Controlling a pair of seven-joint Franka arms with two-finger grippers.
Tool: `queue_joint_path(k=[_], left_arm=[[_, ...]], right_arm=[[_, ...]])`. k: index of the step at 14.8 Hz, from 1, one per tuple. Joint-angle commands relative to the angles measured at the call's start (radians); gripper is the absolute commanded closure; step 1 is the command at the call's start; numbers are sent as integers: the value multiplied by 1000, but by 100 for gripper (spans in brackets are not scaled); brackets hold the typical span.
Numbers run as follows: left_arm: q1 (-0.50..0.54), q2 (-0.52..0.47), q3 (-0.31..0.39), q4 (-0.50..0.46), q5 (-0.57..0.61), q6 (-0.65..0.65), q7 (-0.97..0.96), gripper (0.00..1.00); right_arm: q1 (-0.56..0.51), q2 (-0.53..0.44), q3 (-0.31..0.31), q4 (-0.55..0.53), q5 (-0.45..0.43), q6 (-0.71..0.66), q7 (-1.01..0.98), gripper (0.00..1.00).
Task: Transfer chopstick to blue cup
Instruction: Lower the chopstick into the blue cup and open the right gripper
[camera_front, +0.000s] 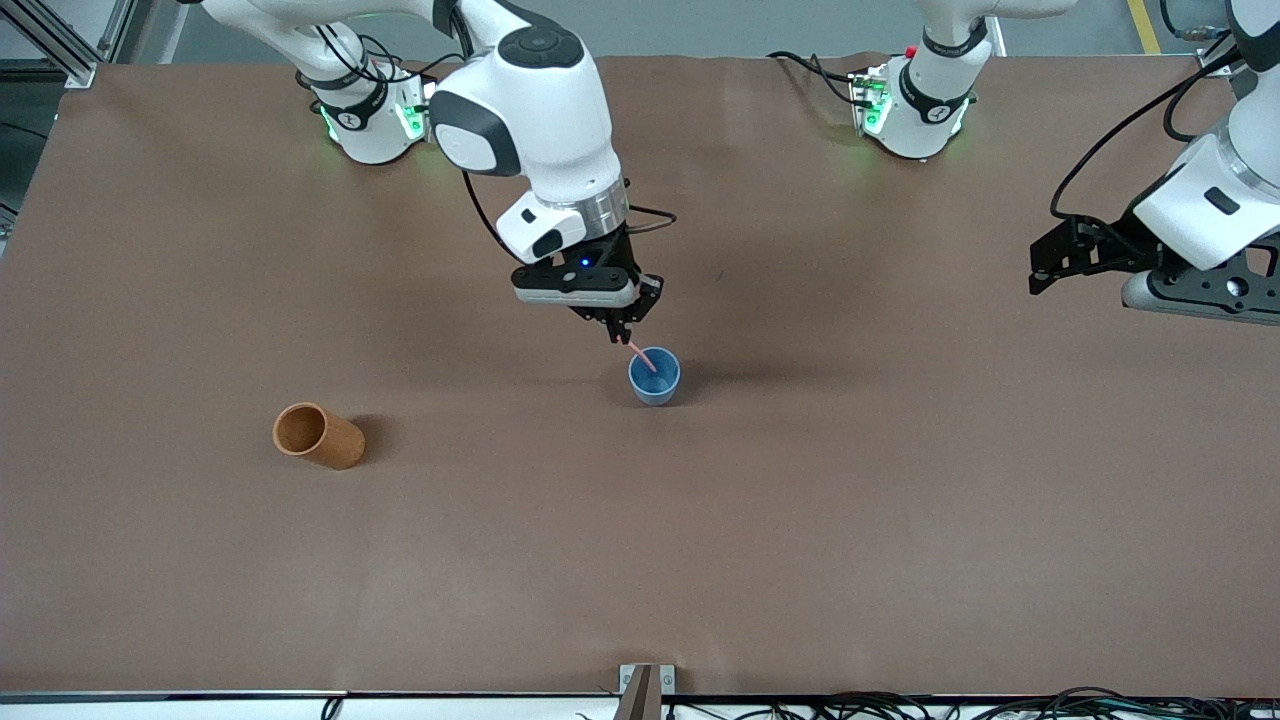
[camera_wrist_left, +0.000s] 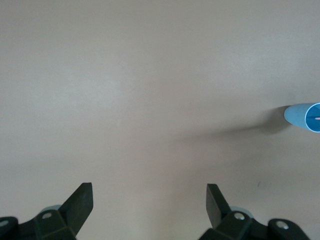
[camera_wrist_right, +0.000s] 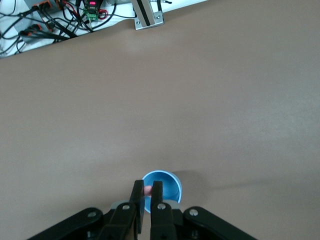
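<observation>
The blue cup (camera_front: 655, 377) stands upright near the middle of the table. My right gripper (camera_front: 622, 335) hangs just above the cup's rim, shut on a thin pale-pink chopstick (camera_front: 642, 357) that slants down with its lower end inside the cup. In the right wrist view the cup (camera_wrist_right: 169, 184) lies under the gripper (camera_wrist_right: 148, 184), and the chopstick's (camera_wrist_right: 148, 190) pink top shows between the fingers. My left gripper (camera_front: 1045, 268) waits open and empty, high over the left arm's end of the table; in its own view (camera_wrist_left: 150, 186) the cup (camera_wrist_left: 302, 116) shows at the edge.
An orange-brown cylindrical cup (camera_front: 318, 436) stands upright toward the right arm's end, nearer the front camera than the blue cup. A metal bracket (camera_front: 646, 690) and cables sit at the table's front edge.
</observation>
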Motion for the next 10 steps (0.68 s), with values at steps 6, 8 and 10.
queue_joint_path(k=[6, 8, 10], left_arm=[[52, -30, -11, -17, -6, -20, 61, 0], [52, -30, -11, -17, -6, -20, 54, 0], [52, -29, -11, -17, -6, -18, 47, 0]], right_arm=[[8, 99, 12, -8, -208, 9, 39, 29], [-3, 97, 12, 15, -203, 8, 28, 0], [-10, 88, 13, 32, -194, 0, 27, 0]])
